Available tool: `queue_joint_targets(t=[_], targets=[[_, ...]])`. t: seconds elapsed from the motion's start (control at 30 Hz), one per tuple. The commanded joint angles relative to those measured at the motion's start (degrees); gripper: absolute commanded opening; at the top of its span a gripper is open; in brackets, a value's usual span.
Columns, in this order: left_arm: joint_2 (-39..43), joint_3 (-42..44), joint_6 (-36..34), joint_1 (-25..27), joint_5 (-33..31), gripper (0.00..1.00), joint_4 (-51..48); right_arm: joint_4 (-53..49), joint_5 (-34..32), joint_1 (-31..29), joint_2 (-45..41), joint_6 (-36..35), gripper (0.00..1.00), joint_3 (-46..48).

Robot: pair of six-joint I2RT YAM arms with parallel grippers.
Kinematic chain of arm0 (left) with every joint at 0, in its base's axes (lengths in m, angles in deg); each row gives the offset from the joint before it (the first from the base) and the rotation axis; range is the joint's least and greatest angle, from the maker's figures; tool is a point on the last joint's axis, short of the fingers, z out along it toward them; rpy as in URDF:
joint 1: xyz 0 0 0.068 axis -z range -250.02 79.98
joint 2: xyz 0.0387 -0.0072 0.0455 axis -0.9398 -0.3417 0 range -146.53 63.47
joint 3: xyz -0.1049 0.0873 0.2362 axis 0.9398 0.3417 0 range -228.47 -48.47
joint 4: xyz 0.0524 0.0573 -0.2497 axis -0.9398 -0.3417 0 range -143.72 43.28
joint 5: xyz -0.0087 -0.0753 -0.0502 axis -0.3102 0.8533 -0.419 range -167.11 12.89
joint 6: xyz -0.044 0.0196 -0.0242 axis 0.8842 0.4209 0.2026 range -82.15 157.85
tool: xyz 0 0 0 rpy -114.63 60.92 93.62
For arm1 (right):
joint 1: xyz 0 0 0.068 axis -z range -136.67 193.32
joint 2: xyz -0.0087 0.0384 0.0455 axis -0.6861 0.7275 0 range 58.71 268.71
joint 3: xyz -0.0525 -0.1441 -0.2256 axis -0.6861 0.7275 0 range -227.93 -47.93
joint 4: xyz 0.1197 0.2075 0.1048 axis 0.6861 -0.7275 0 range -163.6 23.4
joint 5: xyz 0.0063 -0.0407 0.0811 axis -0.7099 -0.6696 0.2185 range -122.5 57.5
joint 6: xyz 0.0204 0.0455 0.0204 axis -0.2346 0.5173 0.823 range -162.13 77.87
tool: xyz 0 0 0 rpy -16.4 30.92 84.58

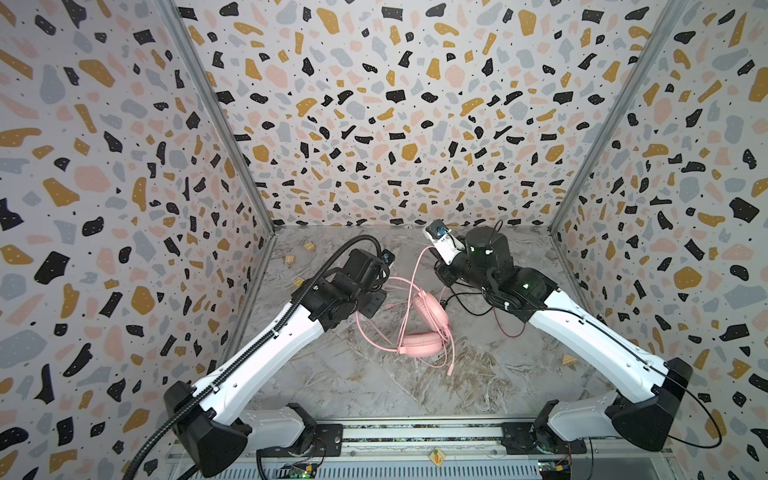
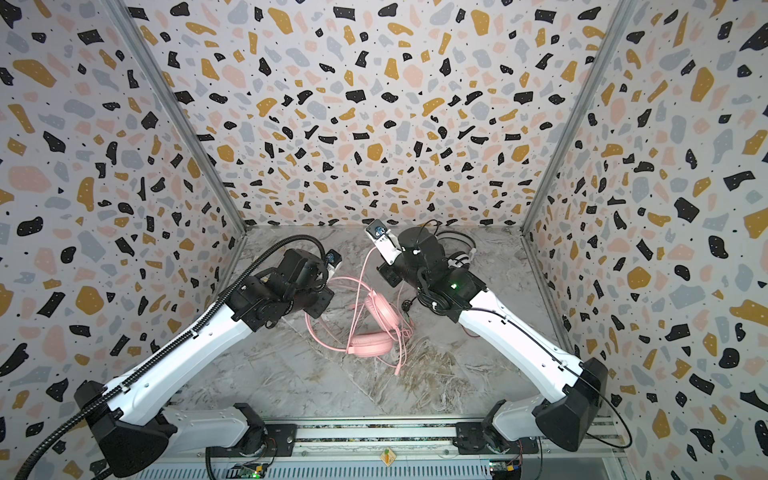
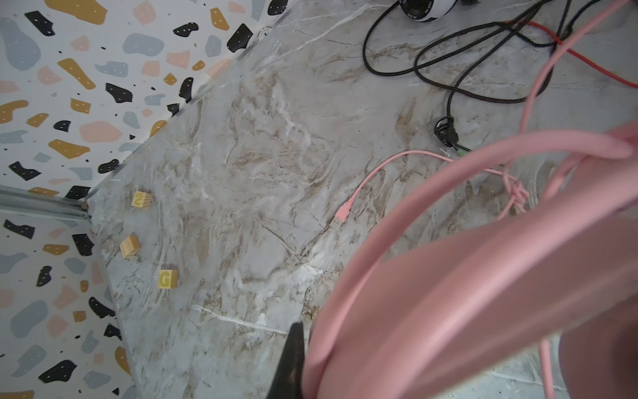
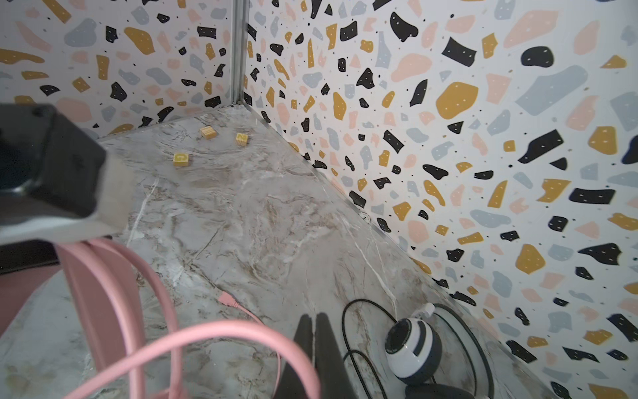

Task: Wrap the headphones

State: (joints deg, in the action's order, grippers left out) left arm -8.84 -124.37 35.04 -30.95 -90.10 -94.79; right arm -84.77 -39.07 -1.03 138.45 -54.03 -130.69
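Observation:
The pink headphones (image 1: 430,316) are held up over mid-table in both top views, pink cord (image 1: 409,291) looped over them. My left gripper (image 3: 310,362) is shut on their headband (image 3: 483,293). One black finger (image 3: 293,362) lies against the band, which hides the other. My right gripper (image 4: 314,321) is raised at the back and shut on the pink cord (image 4: 207,331), which crosses its fingers near their base. The cord's USB plug (image 3: 341,214) rests on the table. The white-and-black headphones (image 2: 459,259) sit behind the right arm, earcup (image 4: 414,349) and black cord (image 3: 448,79) showing.
Three small wooden letter blocks (image 3: 168,278) (image 3: 129,246) (image 3: 141,199) lie by the back left corner. Another block (image 1: 567,359) sits at the right wall. A thin red wire (image 3: 593,65) runs beside the black cord. Patterned walls (image 1: 374,124) close three sides.

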Motion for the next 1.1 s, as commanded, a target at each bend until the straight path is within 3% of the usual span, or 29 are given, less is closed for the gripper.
queue_joint_targets(t=[0.0,0.27,0.43,0.63,0.8,1.07], targets=[[4.0,-2.4,1.6,0.3,3.6,0.00,4.4,2.5,2.9,3.3,-0.3,0.9,0.02,0.9],[7.3,-4.4,3.5,0.3,15.3,0.00,6.6,6.2,15.3,7.9,-0.3,3.9,0.04,6.0],[9.3,-7.0,5.4,0.3,19.5,0.00,9.5,15.0,30.9,11.1,-1.8,8.7,0.10,13.4],[8.1,-11.5,6.7,0.2,19.3,0.00,7.5,31.8,46.6,15.6,-2.0,18.9,0.35,23.2],[5.8,-15.1,7.7,0.2,19.7,0.00,6.6,45.1,53.6,15.8,4.7,27.2,0.48,25.8],[2.1,-22.6,9.2,-0.3,18.1,0.00,4.8,56.8,53.3,12.0,13.1,32.2,0.50,30.0]])
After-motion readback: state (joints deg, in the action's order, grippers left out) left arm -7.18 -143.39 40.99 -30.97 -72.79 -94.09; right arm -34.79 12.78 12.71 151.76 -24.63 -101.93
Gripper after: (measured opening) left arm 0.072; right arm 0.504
